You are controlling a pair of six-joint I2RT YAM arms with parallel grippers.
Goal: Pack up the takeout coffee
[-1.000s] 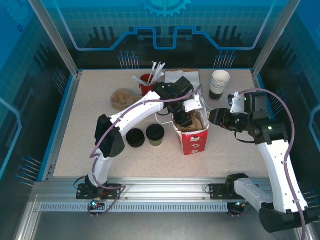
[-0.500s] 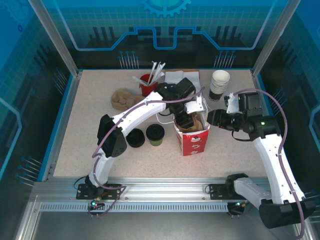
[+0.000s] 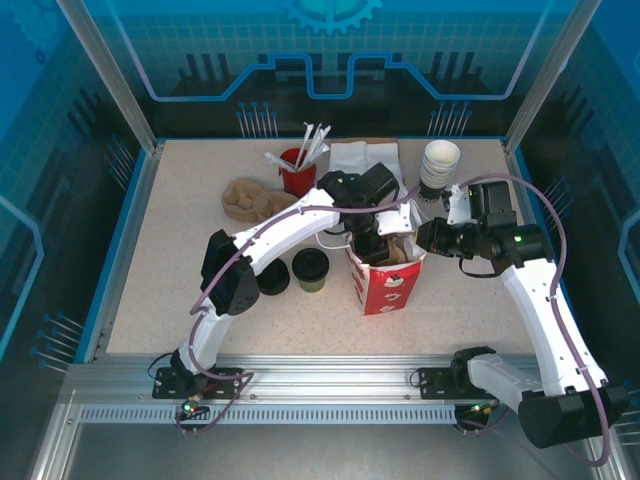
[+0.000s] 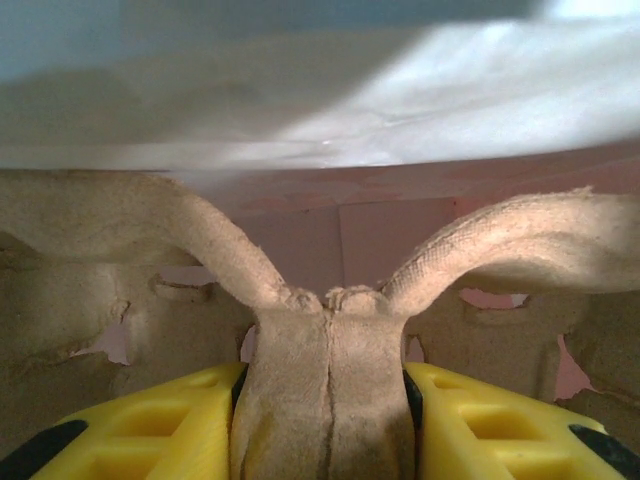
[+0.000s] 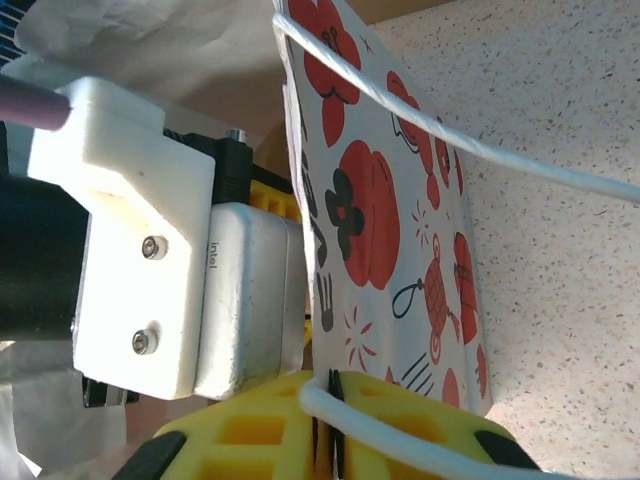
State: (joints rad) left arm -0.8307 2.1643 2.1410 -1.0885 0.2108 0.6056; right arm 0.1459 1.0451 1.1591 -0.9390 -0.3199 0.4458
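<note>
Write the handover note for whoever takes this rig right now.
Left gripper: down inside the red-and-white bag, shut on the centre post of the pulp cup carrier.
Right gripper: shut on the bag's top paper edge.
Takeout coffee: lidded, upright on the table left of the bag, untouched.
Done: carrier lowered part-way into the bag.
Left: seat and release carrier, lift coffee, set it into the bag.

Pulp carrier (image 4: 330,380): rough, fibrous, matt. Bag (image 5: 390,220): smooth printed paper. Desk (image 3: 160,290): speckled, matt. Jaws: yellow plastic.

Left hand (image 4: 325,415) (tips hidden inside bag (image 3: 388,288))
</note>
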